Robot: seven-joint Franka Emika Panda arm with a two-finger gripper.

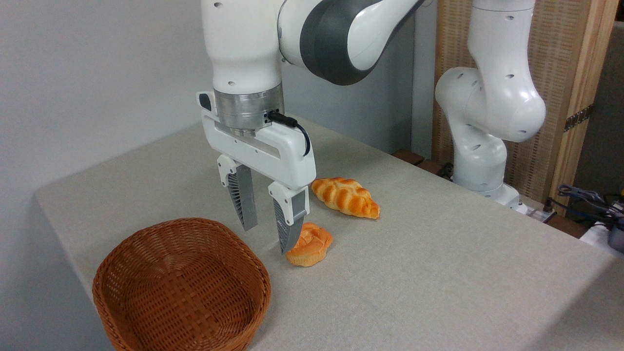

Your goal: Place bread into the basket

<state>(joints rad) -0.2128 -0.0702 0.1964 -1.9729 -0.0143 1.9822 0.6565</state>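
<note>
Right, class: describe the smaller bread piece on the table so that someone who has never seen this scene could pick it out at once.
Start at the brown wicker basket at the table's near corner. Just right of it, beside the open gripper's right fingertip, lies the small bun. Unlike the longer braided loaf behind it, the bun is roundish, knotted, and paler underneath.

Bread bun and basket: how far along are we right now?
Done: the gripper has its jaws open and low, just left of the bread; the right finger overlaps the bun's edge in this view. In hand: nothing; the bun sits on the table, ungrasped. Left: centre over it, close, lift, and drop it into the basket, which holds nothing. The braided loaf lies behind, untouched.
</note>
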